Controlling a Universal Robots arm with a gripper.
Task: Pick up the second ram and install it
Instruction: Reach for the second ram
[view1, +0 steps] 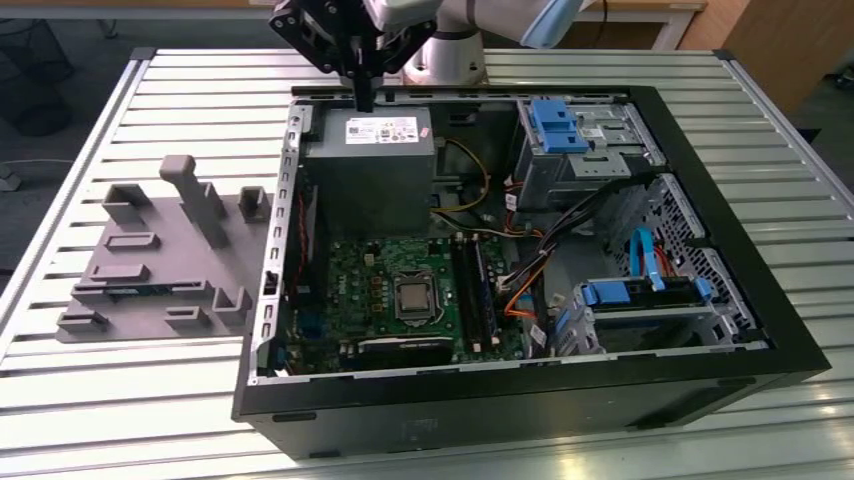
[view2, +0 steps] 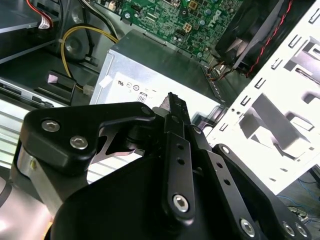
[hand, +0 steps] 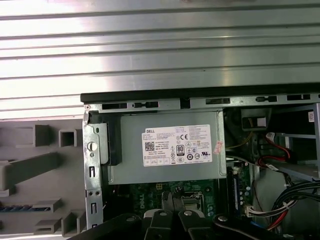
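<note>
I am holding my gripper just above the power supply inside the open computer case, fingers pressed together on nothing. The second ram is sitting in the grey holder beside the case, on the exterior view's left, well apart from me.

Slatted metal table, wooden furniture behind

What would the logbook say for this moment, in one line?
gripper: shut, empty | position: over power supply | second ram: in grey holder, outside case
</note>
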